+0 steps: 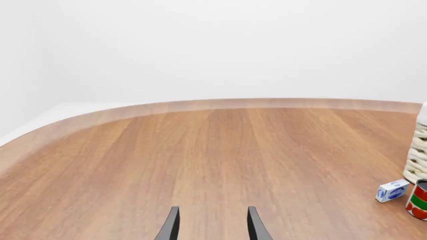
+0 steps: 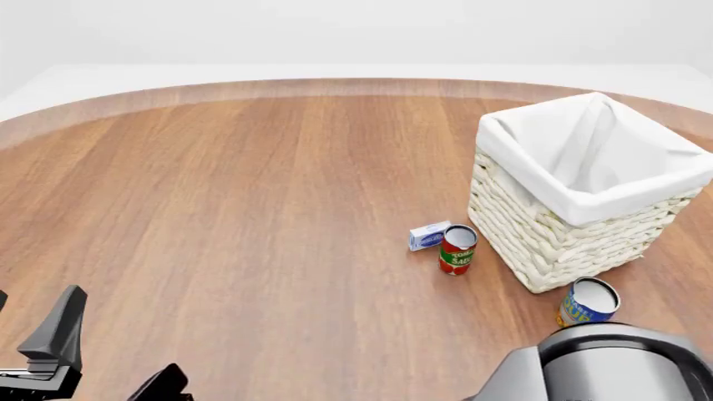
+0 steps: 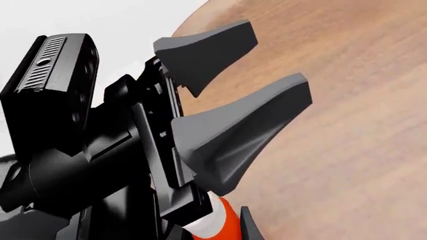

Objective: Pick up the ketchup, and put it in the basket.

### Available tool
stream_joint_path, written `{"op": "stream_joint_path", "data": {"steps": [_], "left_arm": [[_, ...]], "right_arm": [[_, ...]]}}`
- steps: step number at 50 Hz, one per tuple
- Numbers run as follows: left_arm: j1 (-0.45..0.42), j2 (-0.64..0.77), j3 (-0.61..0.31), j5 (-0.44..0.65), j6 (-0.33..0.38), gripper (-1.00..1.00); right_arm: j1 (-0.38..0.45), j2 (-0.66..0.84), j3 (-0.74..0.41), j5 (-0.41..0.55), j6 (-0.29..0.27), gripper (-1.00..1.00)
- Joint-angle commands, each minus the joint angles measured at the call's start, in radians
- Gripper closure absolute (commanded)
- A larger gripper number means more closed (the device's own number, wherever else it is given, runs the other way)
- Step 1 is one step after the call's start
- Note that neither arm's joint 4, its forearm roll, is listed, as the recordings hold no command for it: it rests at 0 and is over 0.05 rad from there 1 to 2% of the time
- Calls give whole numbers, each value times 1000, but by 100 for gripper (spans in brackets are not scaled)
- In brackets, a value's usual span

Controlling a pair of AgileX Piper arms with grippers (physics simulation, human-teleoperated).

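Observation:
The ketchup [image 3: 221,220] shows only in the right wrist view, as a red-orange body with a white part, lying between my right gripper's [image 3: 220,222] fingers. One dark finger [image 3: 249,226] rests against it; the other is hidden behind the left arm. The right gripper is out of the front view, where only its grey arm [image 2: 602,368] shows. The cream wicker basket [image 2: 535,225] with white lining stands at the right, far from the ketchup. My left gripper [image 2: 117,347] is open and empty, low at the near left.
A red-green tomato sauce can [image 2: 457,249] and a small blue-white box [image 2: 429,236] stand just left of the basket. A blue-yellow can [image 2: 587,302] stands in front of it. The left gripper [image 3: 277,57] looms close in the right wrist view.

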Motion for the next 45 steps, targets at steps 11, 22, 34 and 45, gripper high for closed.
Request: {"op": "stream_joint_path", "data": {"steps": [11,22,34,45], "left_arm": [[0,0,0,0,0,-100],[0,0,0,0,0,-100],[0,0,0,0,0,-100],[0,0,0,0,0,-100]], "right_arm": [[-6,6,9,-2,8,100],[-27,-28,31,-13,7,100],[-58,-47,58,-35,16,100],[-96,-67,76,-48,23,100]]}}
